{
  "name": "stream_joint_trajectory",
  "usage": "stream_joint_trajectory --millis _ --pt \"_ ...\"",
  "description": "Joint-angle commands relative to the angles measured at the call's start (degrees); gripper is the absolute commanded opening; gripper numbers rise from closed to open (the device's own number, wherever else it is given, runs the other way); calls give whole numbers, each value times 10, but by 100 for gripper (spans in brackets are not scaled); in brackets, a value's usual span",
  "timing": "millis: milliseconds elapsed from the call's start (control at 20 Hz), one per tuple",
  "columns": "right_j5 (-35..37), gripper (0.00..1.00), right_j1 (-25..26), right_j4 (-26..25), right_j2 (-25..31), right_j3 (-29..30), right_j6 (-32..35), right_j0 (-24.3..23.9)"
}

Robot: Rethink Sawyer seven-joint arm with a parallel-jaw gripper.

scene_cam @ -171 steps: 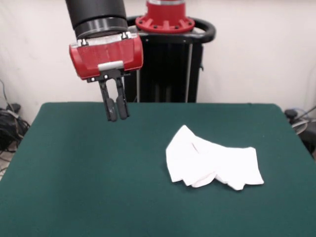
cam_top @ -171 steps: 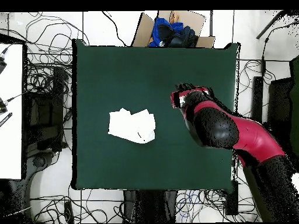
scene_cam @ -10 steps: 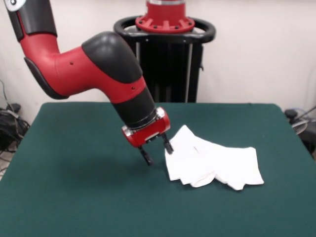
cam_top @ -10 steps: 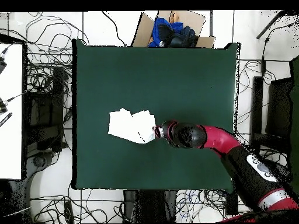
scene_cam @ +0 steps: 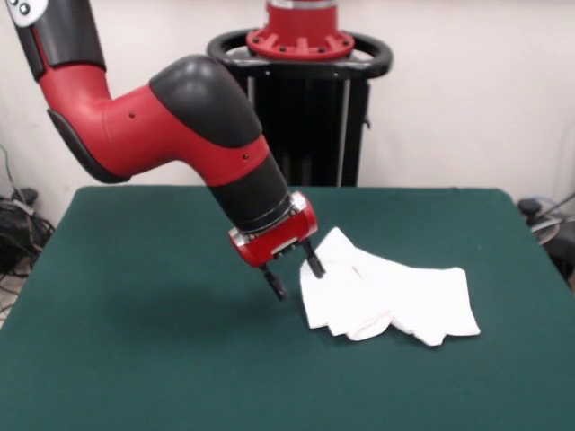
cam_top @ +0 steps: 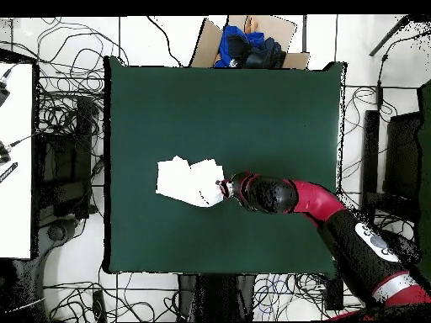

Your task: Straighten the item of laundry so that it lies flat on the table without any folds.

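Note:
The item of laundry [scene_cam: 388, 296] lies crumpled and folded on the dark green table [scene_cam: 135, 341], right of the middle in the front view. Only its plain white side shows; no print is visible. My gripper [scene_cam: 295, 274] is open and low over the table at the shirt's left edge. One finger [scene_cam: 314, 263] stands against the cloth and the other over bare table. In the overhead view the shirt [cam_top: 187, 181] lies near the middle of the table [cam_top: 252, 109], with the gripper [cam_top: 223, 189] at its right edge.
The robot's pedestal [scene_cam: 301, 99] stands behind the table's far edge. In the overhead view a cardboard box with blue and black cloth [cam_top: 248, 46] sits beyond the table's top edge. Cables cover the floor on both sides, and a white desk [cam_top: 15, 160] is at the left.

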Motion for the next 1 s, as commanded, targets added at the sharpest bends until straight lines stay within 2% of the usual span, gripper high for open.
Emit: stream_joint_trajectory --millis 50,450,1000 --pt "-24 100 4 -50 24 -5 -38 24" --pt "-11 100 15 -73 -15 -33 -25 54" --pt "-1 100 34 -94 -40 -62 -12 73"
